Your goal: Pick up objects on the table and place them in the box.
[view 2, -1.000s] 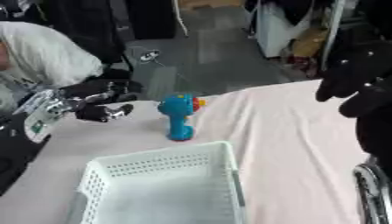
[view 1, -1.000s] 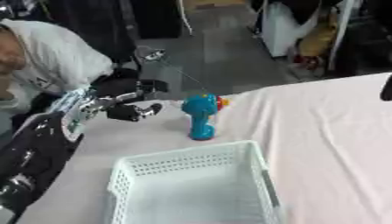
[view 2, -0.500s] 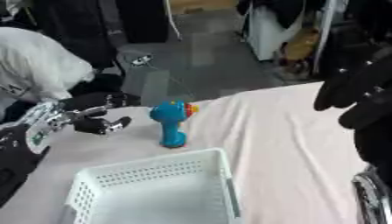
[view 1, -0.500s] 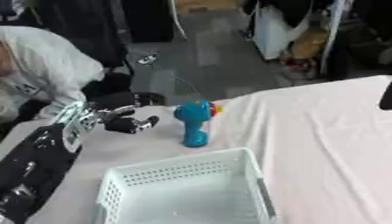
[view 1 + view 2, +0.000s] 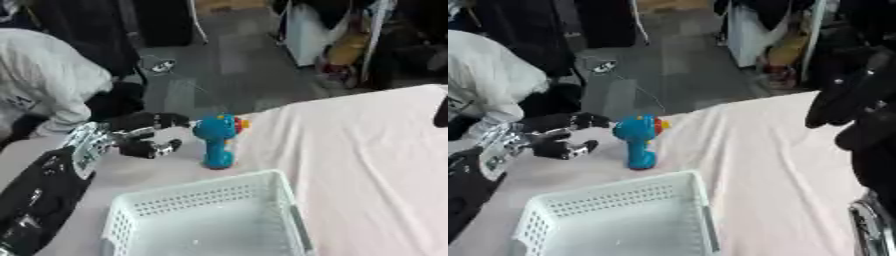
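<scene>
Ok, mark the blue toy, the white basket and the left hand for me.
blue toy (image 5: 216, 137): left eye view, on its blue body.
white basket (image 5: 194, 191): left eye view, on its far wall.
left hand (image 5: 138, 146): left eye view, on the palm.

**A lab or workshop floor set up for robot trials**

We look down on a counter (image 5: 367, 150) draped in a pale pink cloth, standing on a bare grey floor (image 5: 227, 65). Behind it we see dark equipment and a white cabinet (image 5: 306, 30) crowded along the far side, and a cable (image 5: 636, 85) trailing over the floor. A person in a white top (image 5: 44, 90) bends low at the counter's left edge.
</scene>
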Motion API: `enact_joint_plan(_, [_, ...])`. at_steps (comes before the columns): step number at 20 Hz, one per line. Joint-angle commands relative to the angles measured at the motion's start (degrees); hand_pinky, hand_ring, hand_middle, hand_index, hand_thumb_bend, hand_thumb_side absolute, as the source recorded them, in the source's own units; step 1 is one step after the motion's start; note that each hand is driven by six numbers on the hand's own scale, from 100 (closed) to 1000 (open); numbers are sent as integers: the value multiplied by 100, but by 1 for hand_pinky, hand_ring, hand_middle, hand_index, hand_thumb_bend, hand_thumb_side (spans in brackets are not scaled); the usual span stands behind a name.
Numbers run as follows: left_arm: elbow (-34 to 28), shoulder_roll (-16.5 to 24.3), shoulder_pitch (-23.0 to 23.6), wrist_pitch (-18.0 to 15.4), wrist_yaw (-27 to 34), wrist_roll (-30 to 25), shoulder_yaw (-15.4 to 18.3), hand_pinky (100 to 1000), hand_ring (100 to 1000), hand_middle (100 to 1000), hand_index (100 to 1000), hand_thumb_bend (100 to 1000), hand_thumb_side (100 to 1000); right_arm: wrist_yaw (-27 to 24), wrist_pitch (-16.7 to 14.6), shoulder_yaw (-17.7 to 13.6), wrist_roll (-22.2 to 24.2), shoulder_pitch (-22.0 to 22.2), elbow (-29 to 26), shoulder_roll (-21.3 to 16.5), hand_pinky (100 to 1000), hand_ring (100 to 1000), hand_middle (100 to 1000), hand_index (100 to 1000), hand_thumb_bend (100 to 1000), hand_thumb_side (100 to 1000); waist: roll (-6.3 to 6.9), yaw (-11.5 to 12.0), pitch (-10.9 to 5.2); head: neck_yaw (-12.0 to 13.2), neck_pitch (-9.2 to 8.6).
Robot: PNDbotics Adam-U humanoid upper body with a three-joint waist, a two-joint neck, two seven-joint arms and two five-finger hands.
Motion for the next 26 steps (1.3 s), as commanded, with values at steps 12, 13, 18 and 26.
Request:
enact_joint_plan(12, [-84,147,-114,56,466,-644,140,1000,1000,1000,1000,942,1000,-34,-9,8,32,-165,-68,18,326,427,447,494,100,1000,-35,-13,-45,121,-72])
enact_joint_plan(13, [-81,148,-117,64,461,-641,146,1000,1000,1000,1000,927,1000,-35,-10,8,33,-168,-68,19,326,426,447,494,100,1000,-36,-18,-40,123,-82])
enact_joint_plan(18, [-79,144,-121,-29,463,-593,169,1000,1000,1000,1000,940,1000,-45,-24,9,40,-191,-68,26,326,426,446,495,100,1000,-37,-59,1,132,-138])
enact_joint_plan(26, [-77,143,-116,-255,294,-307,216,1000,1000,1000,1000,952,1000,-68,-34,13,79,-248,-68,50,325,424,445,495,100,1000,-16,-164,100,148,-193])
